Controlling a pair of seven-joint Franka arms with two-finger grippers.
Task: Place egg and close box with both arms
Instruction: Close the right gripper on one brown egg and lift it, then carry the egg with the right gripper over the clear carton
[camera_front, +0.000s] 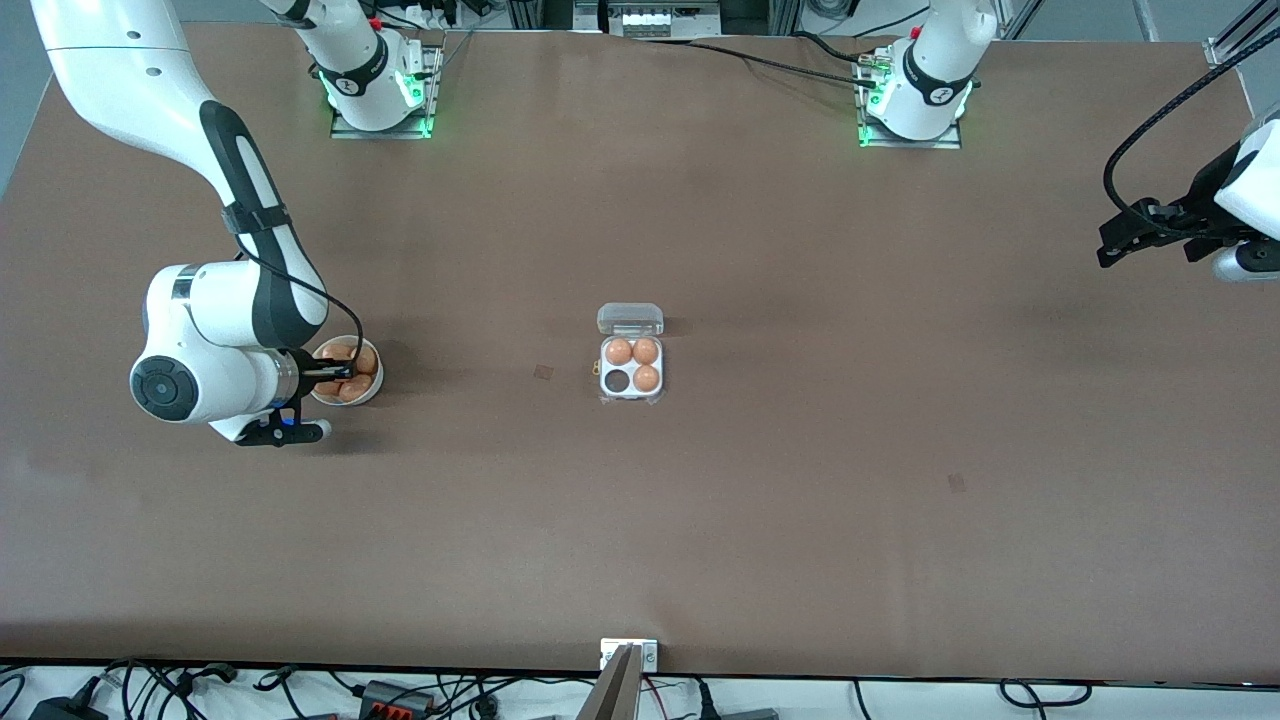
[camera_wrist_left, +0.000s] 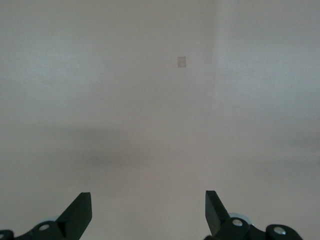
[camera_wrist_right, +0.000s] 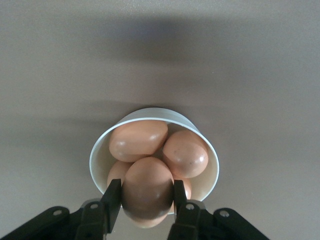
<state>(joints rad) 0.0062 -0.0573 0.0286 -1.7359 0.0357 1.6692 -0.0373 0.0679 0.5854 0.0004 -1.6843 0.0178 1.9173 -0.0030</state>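
As the right gripper (camera_wrist_right: 146, 202) clamps an egg (camera_wrist_right: 147, 192) in the bowl (camera_wrist_right: 207, 147), lift straight; left gripper (camera_wrist_left: 148, 212) waits open at the table's edge.

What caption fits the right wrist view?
Right gripper fingers shut on a smooth orange-brown egg in the round white bowl.

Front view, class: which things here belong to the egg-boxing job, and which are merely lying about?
Belong to the job:
- egg clamped in the right gripper, in the bowl
- box, lid open, one cell empty
- left gripper, open, waiting

Lying about:
- small squares marked on the table
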